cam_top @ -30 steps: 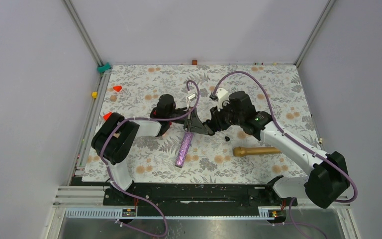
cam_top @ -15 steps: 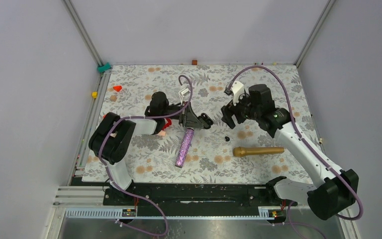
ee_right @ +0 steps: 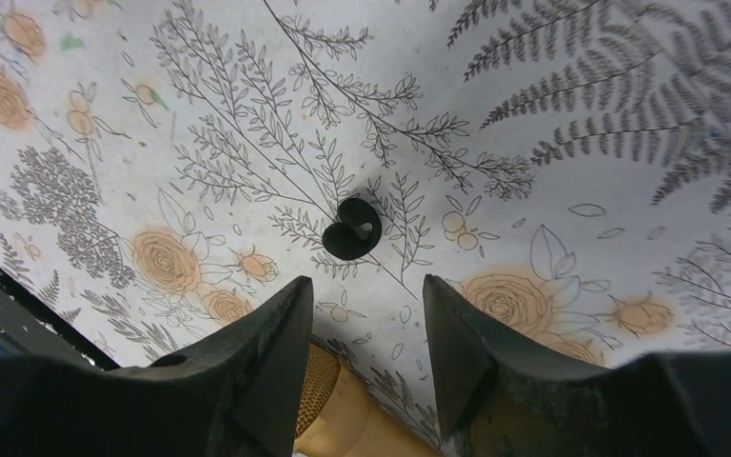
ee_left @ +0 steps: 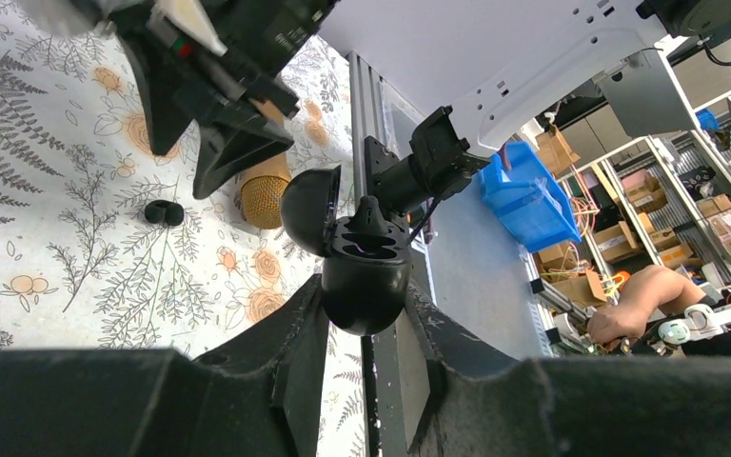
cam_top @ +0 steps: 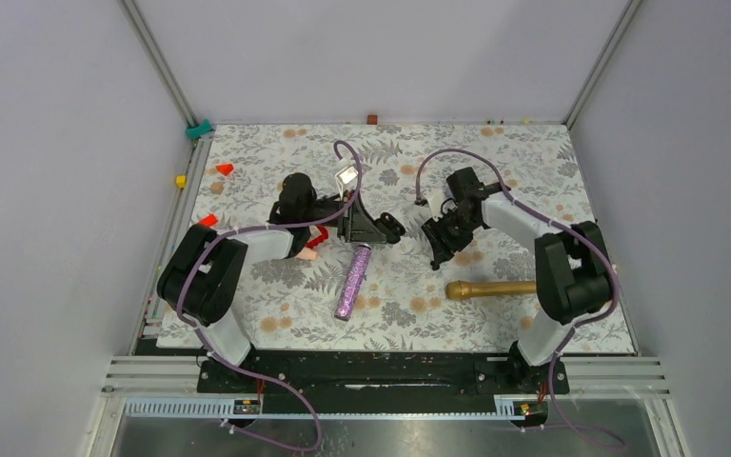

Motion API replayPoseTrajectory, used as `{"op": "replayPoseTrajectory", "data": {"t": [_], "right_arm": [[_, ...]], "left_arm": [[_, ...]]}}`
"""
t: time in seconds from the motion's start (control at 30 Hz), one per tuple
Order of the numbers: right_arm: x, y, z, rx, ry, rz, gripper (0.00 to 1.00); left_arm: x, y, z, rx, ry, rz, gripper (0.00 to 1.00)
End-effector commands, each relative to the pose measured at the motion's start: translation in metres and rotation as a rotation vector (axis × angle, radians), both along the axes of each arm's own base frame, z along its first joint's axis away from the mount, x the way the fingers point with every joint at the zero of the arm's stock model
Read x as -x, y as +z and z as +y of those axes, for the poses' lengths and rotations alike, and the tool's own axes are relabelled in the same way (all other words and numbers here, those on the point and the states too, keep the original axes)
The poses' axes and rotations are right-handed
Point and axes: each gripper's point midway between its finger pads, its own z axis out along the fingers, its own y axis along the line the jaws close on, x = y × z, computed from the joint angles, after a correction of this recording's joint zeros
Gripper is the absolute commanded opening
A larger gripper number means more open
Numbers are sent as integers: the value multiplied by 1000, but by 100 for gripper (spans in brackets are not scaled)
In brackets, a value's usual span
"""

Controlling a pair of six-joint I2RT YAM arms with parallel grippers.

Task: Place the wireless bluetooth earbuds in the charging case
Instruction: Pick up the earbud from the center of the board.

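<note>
Earbud location: one tiny black rounded plastic earbud (ee_right: 352, 228) is seen loose on the floral-patterned counter (ee_right: 581, 143), just ahead of the right pincer (ee_right: 364, 290).
Right pincer: its jaws are held part-way apart above the counter, and nothing is gripped.
Left pincer (ee_left: 363, 319): it is closed on the round black charging case (ee_left: 362, 276), whose lid is open.
Handling: the earbud is judged light, hard, smooth and prone to rolling; it is best pinched gently across its fatter body.
Writing: none can be read on earbud or case.
</note>
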Motion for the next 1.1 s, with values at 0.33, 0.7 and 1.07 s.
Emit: {"op": "replayPoseTrajectory", "data": {"t": [0.33, 0.7, 1.07], "right_arm": [[-5, -22, -2, 54, 17, 99, 40], [-14, -26, -1, 95, -38, 79, 33], [5, -44, 8, 176, 3, 123, 30]], "left_arm": [[3, 17, 0, 32, 8, -107, 14], [5, 19, 0, 35, 7, -123, 15], [6, 21, 1, 38, 7, -137, 15]]}}
